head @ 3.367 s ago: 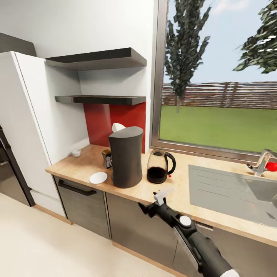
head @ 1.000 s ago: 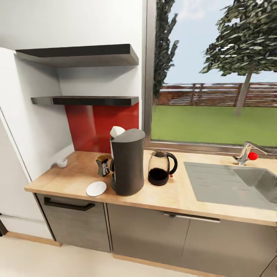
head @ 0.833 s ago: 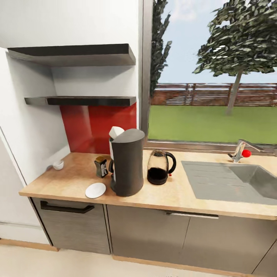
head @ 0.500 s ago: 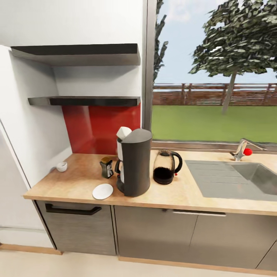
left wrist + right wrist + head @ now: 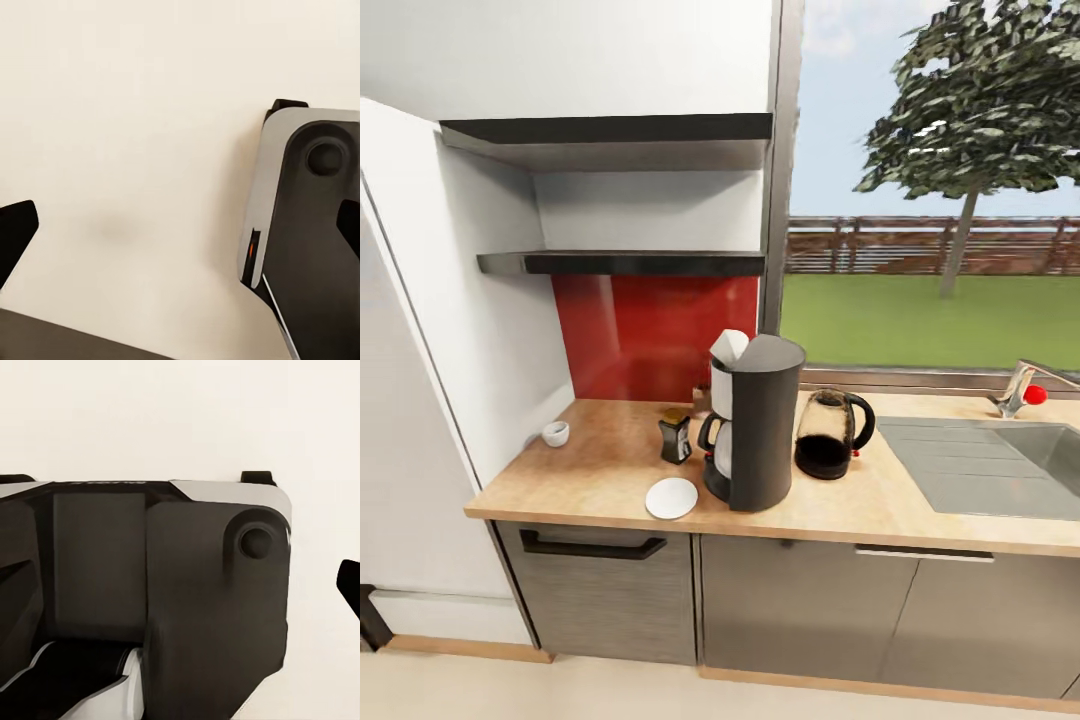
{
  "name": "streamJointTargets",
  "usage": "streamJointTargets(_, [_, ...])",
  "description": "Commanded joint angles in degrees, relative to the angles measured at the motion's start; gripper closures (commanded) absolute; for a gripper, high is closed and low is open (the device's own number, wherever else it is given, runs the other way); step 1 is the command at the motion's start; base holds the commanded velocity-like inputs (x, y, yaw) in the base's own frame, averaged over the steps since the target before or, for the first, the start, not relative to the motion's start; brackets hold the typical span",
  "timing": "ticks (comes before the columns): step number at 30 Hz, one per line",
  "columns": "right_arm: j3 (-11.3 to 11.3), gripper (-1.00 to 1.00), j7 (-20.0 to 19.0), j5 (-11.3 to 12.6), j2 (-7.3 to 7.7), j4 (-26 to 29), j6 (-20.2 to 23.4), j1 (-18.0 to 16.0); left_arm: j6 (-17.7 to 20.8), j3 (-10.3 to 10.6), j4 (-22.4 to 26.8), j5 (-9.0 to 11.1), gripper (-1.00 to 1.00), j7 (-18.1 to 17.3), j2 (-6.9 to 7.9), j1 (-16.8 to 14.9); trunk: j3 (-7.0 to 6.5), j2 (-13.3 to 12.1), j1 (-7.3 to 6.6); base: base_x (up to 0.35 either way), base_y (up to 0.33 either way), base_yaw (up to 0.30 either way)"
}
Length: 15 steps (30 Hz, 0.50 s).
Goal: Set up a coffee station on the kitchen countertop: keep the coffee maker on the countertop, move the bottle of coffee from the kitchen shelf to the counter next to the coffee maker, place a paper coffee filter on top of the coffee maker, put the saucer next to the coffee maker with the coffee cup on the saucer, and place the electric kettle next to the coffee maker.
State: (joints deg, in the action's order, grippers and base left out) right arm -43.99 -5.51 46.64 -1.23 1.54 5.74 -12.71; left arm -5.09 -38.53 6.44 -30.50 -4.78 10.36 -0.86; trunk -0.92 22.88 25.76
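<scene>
The coffee maker (image 5: 760,420) stands on the kitchen countertop (image 5: 590,480) with a white paper coffee filter (image 5: 728,347) sticking up at its top. Left of it stands the bottle of coffee (image 5: 675,437), and the saucer (image 5: 672,497) lies bare in front of that. The coffee cup (image 5: 555,433) sits apart, near the left wall. Right of the machine is the electric kettle (image 5: 830,435). Both boards of the kitchen shelf (image 5: 620,262) look bare. My left gripper (image 5: 180,232) and right gripper (image 5: 180,585) hang open over the floor, holding nothing.
A grey sink (image 5: 1000,470) with a faucet (image 5: 1020,385) is set in the counter's right part, under a large window. A tall white cabinet (image 5: 410,400) closes off the left side. Both wrist views look down on my base (image 5: 307,225) and the pale floor.
The head camera has swung, so the whole counter scene sits further right in the picture. My right arm, in the head view 3.4 s ago, has left it. Nothing on the counter has moved.
</scene>
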Motion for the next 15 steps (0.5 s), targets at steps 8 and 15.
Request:
streamJointTargets(8, [-0.5,-1.00,-0.2,0.6,0.00,0.0,0.1,0.0,-0.2,-0.5,0.0,-0.4,-1.00,-0.2,0.01,0.0,0.02,0.0,0.02,0.000,0.338,0.000])
streamJointTargets(15, [-0.4,-1.00,-0.1,0.7,-0.02,0.1,0.1,0.0,-0.2,-0.4,0.0,-0.4,-1.00,-0.2,0.01,0.0,0.02,0.0,0.02,0.000,0.338,0.000])
